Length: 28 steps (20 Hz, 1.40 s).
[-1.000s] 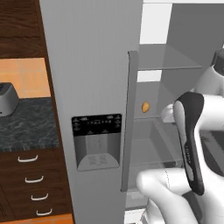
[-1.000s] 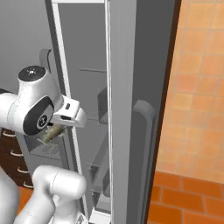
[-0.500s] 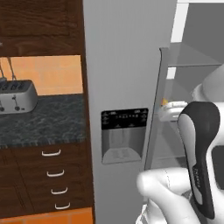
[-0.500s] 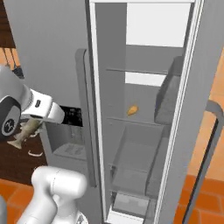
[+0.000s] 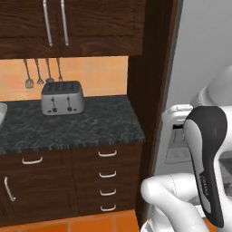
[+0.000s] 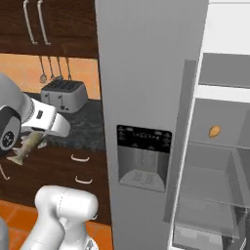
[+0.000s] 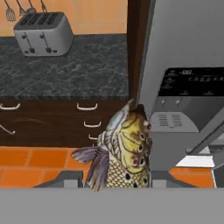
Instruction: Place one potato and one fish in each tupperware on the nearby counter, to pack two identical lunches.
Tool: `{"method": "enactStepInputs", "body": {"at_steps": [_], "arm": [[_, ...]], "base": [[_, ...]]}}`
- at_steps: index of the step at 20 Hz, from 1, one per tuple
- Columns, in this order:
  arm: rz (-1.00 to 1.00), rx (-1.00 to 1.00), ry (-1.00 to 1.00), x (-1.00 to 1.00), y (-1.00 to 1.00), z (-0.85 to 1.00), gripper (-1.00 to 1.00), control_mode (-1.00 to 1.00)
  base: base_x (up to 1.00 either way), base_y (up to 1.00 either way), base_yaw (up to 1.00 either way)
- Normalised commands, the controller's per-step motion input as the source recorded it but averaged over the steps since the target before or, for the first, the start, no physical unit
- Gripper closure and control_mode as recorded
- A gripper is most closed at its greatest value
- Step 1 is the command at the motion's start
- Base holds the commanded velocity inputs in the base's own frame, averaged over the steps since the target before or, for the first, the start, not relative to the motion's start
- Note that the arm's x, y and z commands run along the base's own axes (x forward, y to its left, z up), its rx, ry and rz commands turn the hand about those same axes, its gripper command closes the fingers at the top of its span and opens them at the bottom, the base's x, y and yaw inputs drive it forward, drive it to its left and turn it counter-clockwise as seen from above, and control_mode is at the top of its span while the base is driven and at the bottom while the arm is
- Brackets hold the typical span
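My gripper (image 6: 35, 138) is shut on a mottled brown-yellow fish (image 7: 125, 152), which hangs in the air in front of the drawers (image 6: 80, 168); its tail (image 6: 17, 157) points down to the left. One orange potato (image 6: 214, 131) lies on a shelf inside the open fridge at the right. The dark speckled counter (image 5: 90, 123) runs to the left of the fridge. A pale rounded rim (image 5: 1, 113), seemingly a tupperware's edge, pokes in at the counter's far left, cut off by the picture.
A silver toaster (image 5: 62, 97) stands at the back of the counter under hanging utensils (image 5: 43, 72). The grey fridge door with its dispenser (image 6: 142, 157) stands close on the right. A dark wooden panel (image 5: 147, 86) borders the counter. Orange floor tiles (image 7: 39, 164) lie below.
The base has turned left, so the views have swung from the open fridge toward the counter and toaster. The fish stays held in the shut gripper.
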Motion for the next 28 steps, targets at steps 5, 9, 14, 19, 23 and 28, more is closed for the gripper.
{"method": "enactStepInputs", "body": {"at_steps": [5, 9, 14, 19, 23, 28], "arm": [[0.00, 0.00, 0.00, 0.00, 0.00, 0.00, 1.00, 1.00], [0.00, 0.00, 0.00, 0.00, 0.00, 0.00, 1.00, 1.00], [0.00, 0.00, 0.00, 0.00, 0.00, 0.00, 1.00, 1.00], [0.00, 0.00, 0.00, 0.00, 0.00, 0.00, 1.00, 1.00], [0.00, 0.00, 0.00, 0.00, 0.00, 0.00, 1.00, 1.00], [0.00, 0.00, 0.00, 0.00, 0.00, 0.00, 1.00, 1.00]], "base": [[0.05, 1.00, -0.07], [0.00, 1.00, -0.09], [0.05, 1.00, -0.09], [0.30, 1.00, -0.07], [0.49, 1.00, -0.07], [0.52, 1.00, -0.07]]}}
